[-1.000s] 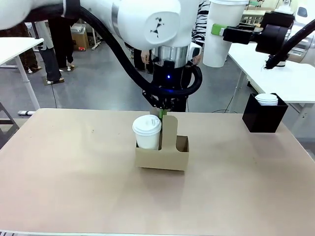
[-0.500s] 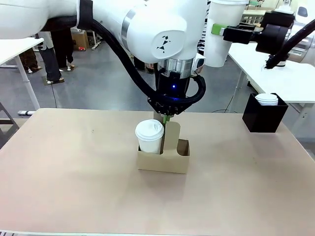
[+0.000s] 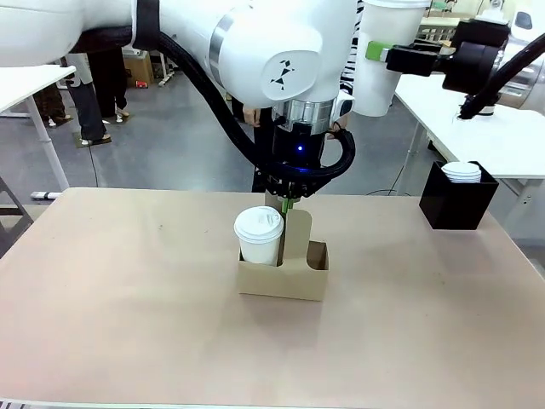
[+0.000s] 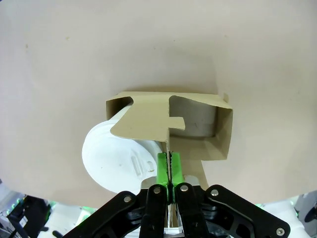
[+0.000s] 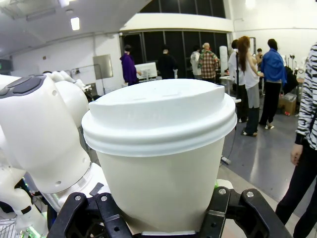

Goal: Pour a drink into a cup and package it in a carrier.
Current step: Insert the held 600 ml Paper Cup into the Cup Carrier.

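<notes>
The brown cardboard carrier stands mid-table with a white lidded cup in its left pocket; the right pocket holds nothing. My left gripper comes down from above, shut on the top of the carrier's upright handle, green pads pressed against the cardboard. My right gripper is raised at the upper right, shut around a second white lidded cup, which looms large in the right wrist view. The drink is hidden: both cups are lidded.
A black square box with a stack of white lids stands at the table's far right. A person in a striped top stands beyond the far edge. Another white table lies behind on the right.
My left arm shifted slightly right with the carrier and its cup, then stayed still. The right gripper with its cup has not moved.
</notes>
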### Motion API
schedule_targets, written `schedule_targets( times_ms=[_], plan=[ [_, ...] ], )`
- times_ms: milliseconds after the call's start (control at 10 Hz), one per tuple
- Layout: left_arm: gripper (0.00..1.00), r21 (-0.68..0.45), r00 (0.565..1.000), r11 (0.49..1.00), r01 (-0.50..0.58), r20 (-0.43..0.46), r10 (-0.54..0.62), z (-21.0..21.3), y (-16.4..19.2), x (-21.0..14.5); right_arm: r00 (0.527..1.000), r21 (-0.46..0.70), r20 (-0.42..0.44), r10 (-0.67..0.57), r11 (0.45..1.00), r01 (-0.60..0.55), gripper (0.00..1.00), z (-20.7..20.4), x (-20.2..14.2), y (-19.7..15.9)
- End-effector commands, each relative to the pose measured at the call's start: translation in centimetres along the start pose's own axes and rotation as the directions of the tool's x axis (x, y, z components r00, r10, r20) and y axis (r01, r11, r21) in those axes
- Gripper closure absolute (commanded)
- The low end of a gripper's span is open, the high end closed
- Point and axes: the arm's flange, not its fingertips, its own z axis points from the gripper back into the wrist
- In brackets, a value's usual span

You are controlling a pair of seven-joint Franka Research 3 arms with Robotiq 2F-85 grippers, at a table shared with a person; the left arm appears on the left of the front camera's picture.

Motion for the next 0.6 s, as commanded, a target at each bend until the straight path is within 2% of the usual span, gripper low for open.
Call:
schedule_targets(
  times_ms=[0, 100, 200, 400, 500],
  plan=[
    [0.4, 0.0, 1.0, 1.0, 0.0, 0.0, 0.0, 0.0, 0.0, 0.0, 1.0, 0.005, 0.016, 0.01, 1.0, -0.01, 0.4, -0.3, 0.4, -0.1],
    [0.4, -0.026, 1.0, 1.0, 0.009, -0.025, -0.01, 1.5, 1.0, 0.1, 1.0, 0.005, 0.016, 0.01, 1.0, -0.01, 0.4, -0.3, 0.4, -0.1],
    [0.0, -0.069, 0.997, 0.996, 0.05, -0.055, -0.054, 3.0, 1.9, -0.2, 1.0, 0.005, 0.016, 0.01, 1.0, -0.01, 0.4, -0.3, 0.4, -0.1],
    [0.0, -0.165, 0.979, 0.975, 0.152, -0.109, -0.171, 6.7, 5.0, 0.3, 1.0, 0.0, 0.0, 0.0, 1.0, 0.0, 0.4, 0.0, 0.0, 0.0],
    [0.16, -0.215, 0.969, 0.955, 0.204, -0.095, -0.229, 9.1, 8.2, 0.9, 0.994, 0.171, -0.018, -0.103, 0.98, 0.105, 0.4, -1.3, 0.5, -4.6]
  ],
)
